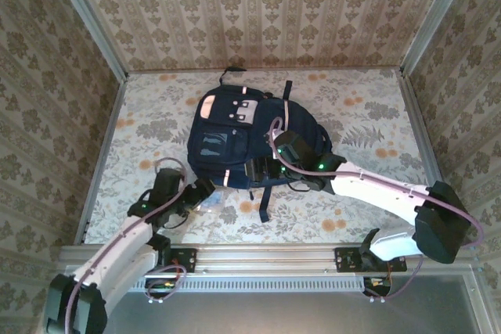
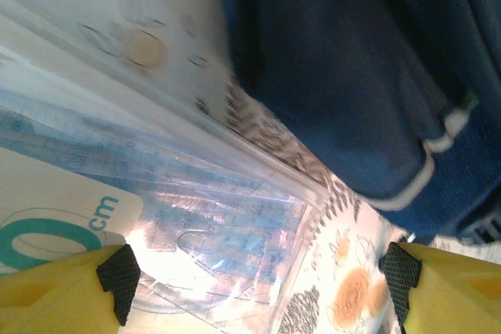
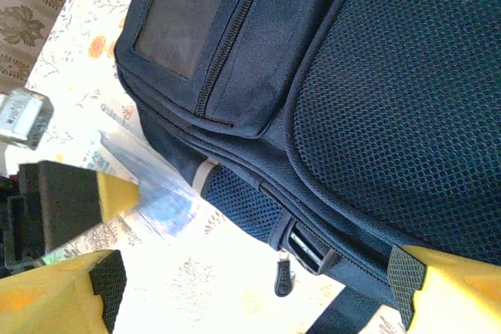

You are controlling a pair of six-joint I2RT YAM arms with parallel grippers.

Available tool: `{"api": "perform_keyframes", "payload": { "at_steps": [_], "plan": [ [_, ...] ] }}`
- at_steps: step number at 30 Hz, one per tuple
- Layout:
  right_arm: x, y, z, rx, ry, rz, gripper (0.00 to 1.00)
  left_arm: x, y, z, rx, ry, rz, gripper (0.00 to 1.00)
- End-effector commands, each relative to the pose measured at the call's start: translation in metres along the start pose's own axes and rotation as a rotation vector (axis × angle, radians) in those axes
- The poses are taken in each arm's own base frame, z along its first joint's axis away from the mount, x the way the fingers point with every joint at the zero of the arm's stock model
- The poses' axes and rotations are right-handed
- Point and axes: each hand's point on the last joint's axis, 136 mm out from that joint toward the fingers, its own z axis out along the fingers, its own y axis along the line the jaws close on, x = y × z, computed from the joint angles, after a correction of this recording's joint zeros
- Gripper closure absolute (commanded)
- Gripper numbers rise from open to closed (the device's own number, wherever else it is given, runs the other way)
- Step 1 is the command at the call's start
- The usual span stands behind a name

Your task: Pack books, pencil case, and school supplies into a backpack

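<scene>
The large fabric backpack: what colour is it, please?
Navy blue with pale stripes; the backpack shows best in the top external view.

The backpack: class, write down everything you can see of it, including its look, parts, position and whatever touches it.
The backpack is navy fabric with pale stripes, grey patches, a front pocket with its zip shut, a mesh panel and dark straps. It lies flat mid-table on the floral cloth, handle at the far end. A clear ruler packet lies at its near-left edge. The right gripper, fingers open, hangs over its near end; whether it touches cannot be told.
</scene>
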Motion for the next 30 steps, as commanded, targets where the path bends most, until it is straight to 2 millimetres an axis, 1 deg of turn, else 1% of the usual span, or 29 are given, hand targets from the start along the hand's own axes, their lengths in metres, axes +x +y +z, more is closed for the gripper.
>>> {"api": "perform_keyframes", "payload": {
  "at_steps": [1, 2, 4, 5, 7, 9, 11, 14, 18, 20, 23, 24, 25, 27, 30],
  "plan": [
    [-0.003, 0.016, 0.001, -0.052, 0.025, 0.017, 0.11, 0.056, 0.0, 0.007, 0.0, 0.277, 0.089, 0.14],
    [0.002, 0.015, 0.007, -0.053, 0.049, 0.022, 0.11, 0.062, -0.007, 0.007, 0.011, 0.307, 0.126, 0.14],
    [0.007, 0.017, 0.012, -0.065, 0.076, 0.03, 0.11, 0.072, -0.019, 0.004, 0.01, 0.347, 0.21, 0.14],
    [0.009, 0.019, 0.013, -0.074, 0.09, 0.037, 0.11, 0.071, -0.026, -0.001, 0.004, 0.346, 0.255, 0.15],
    [0.015, 0.024, 0.017, -0.102, 0.125, 0.051, 0.12, 0.068, -0.035, -0.011, -0.011, 0.326, 0.312, 0.15],
    [0.024, 0.03, 0.02, -0.143, 0.168, 0.071, 0.13, 0.059, -0.04, -0.021, -0.014, 0.279, 0.322, 0.15],
    [0.033, 0.036, 0.023, -0.187, 0.215, 0.093, 0.14, 0.049, -0.039, -0.026, -0.014, 0.235, 0.3, 0.16],
    [0.048, 0.045, 0.027, -0.255, 0.289, 0.116, 0.16, 0.029, -0.029, -0.03, -0.022, 0.172, 0.215, 0.17],
    [0.069, 0.053, 0.033, -0.307, 0.371, 0.115, 0.18, -0.006, -0.005, -0.033, -0.07, 0.063, 0.06, 0.14],
    [0.082, 0.064, 0.033, -0.37, 0.427, 0.102, 0.18, -0.024, 0.005, -0.034, -0.094, 0.015, -0.002, 0.13],
    [0.112, 0.089, 0.03, -0.496, 0.556, 0.075, 0.18, -0.049, 0.012, -0.034, -0.118, -0.054, -0.046, 0.12],
    [0.122, 0.092, 0.031, -0.513, 0.591, 0.064, 0.18, -0.057, 0.016, -0.033, -0.135, -0.076, -0.048, 0.12],
    [0.13, 0.092, 0.033, -0.513, 0.617, 0.055, 0.18, -0.062, 0.02, -0.032, -0.156, -0.091, -0.053, 0.12],
    [0.146, 0.086, 0.042, -0.481, 0.667, 0.047, 0.18, -0.068, 0.028, -0.025, -0.182, -0.098, -0.081, 0.12],
    [0.16, 0.072, 0.054, -0.423, 0.697, 0.061, 0.18, -0.072, 0.04, -0.017, -0.229, -0.084, -0.11, 0.12]
  ]
}}
